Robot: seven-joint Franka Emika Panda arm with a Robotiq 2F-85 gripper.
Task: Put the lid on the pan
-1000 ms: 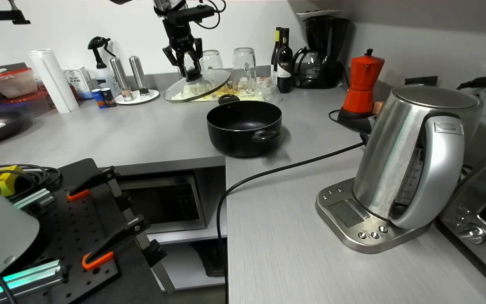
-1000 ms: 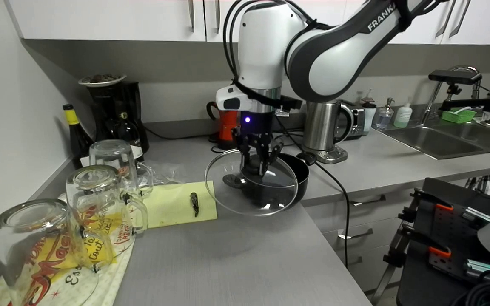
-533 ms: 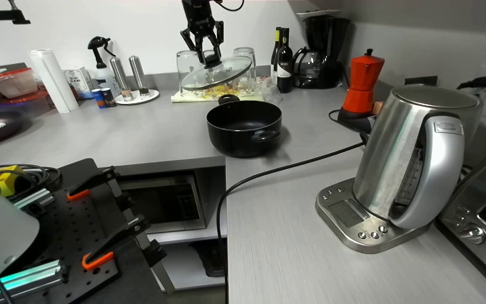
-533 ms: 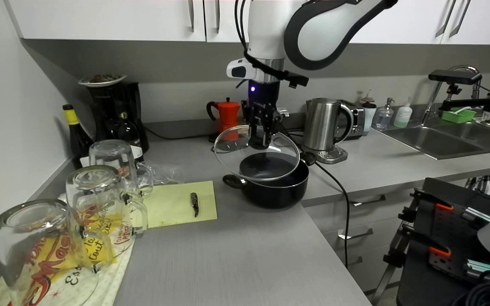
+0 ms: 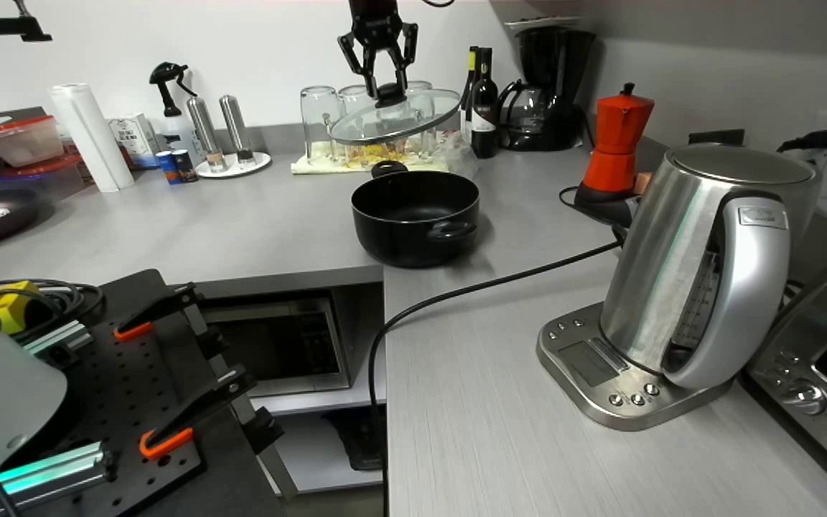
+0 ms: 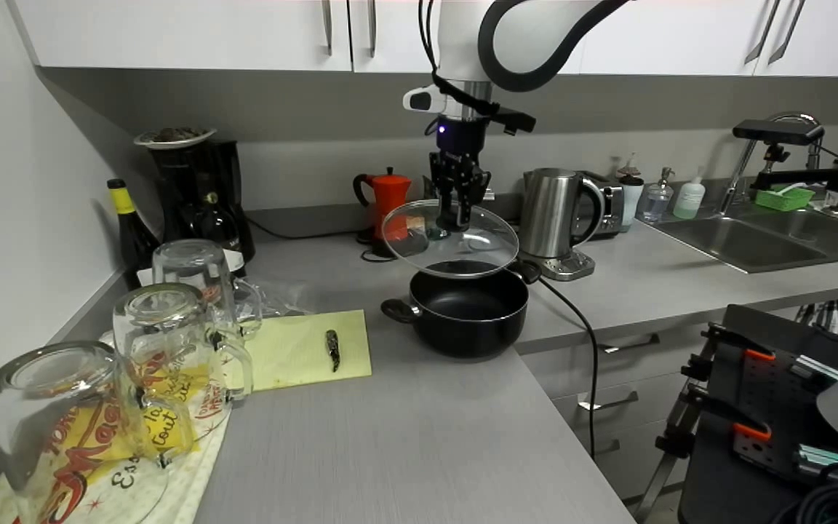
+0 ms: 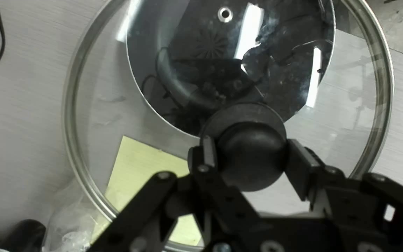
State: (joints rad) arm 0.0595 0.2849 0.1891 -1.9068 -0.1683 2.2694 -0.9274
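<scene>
Lid (image 5: 405, 120) and tool (image 5: 388, 90) have risen; box (image 5: 132, 138) reads "SEA SALT".

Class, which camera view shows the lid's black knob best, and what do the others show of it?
The wrist view: it shows the knob large, its rounded top plain, gripped by the claw. Both exterior views show it only as a small dark shape at the claw's tips, atop the tilted lid.

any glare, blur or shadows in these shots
Wrist view: white glare streaks over the lid, and the near parts of the tool look blurred; in an exterior view: a soft shadow beside the pan on the counter.
</scene>
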